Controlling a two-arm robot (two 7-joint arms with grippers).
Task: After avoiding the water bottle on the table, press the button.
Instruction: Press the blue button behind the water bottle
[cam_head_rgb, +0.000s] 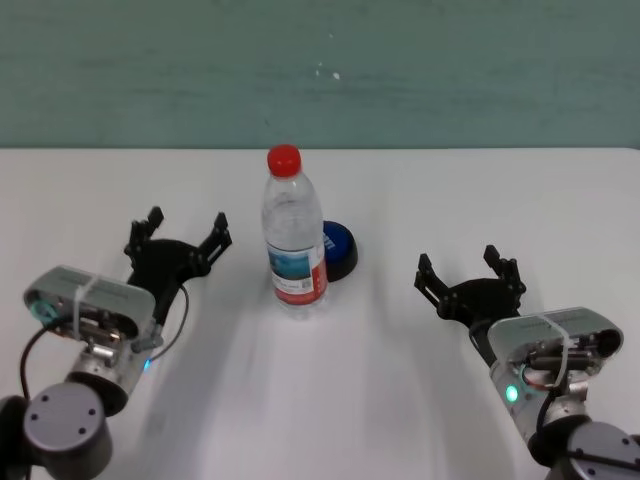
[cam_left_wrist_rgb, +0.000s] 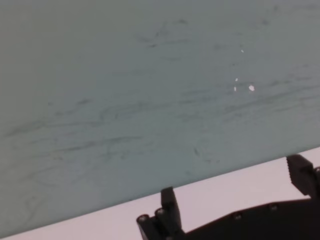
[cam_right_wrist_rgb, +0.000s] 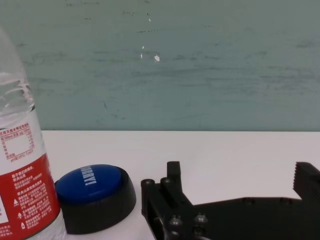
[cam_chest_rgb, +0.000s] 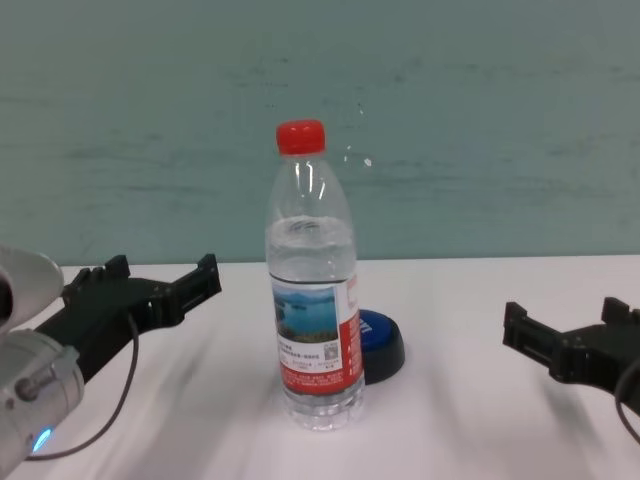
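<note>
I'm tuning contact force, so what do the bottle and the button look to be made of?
The tall clear water bottle with red cap looks like thin glossy plastic: see-through, ribbed walls. The low round button, blue dome on black base, seems hard plastic, smooth dome with a soft sheen, matte base.

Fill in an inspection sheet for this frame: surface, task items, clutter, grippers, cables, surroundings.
Surface: white table, bare apart from the task items.
Water bottle: upright, red cap on, standing in front of the button.
Button: blue top, black base, right behind the bottle and partly hidden by it in the head view.
Clutter: nothing seen.
Left gripper: open, left of the bottle, holding nothing.
Right gripper: open, right of the bottle, holding nothing.
Cables: black cable looping off the left wrist.
Surroundings: green wall behind the table.
</note>
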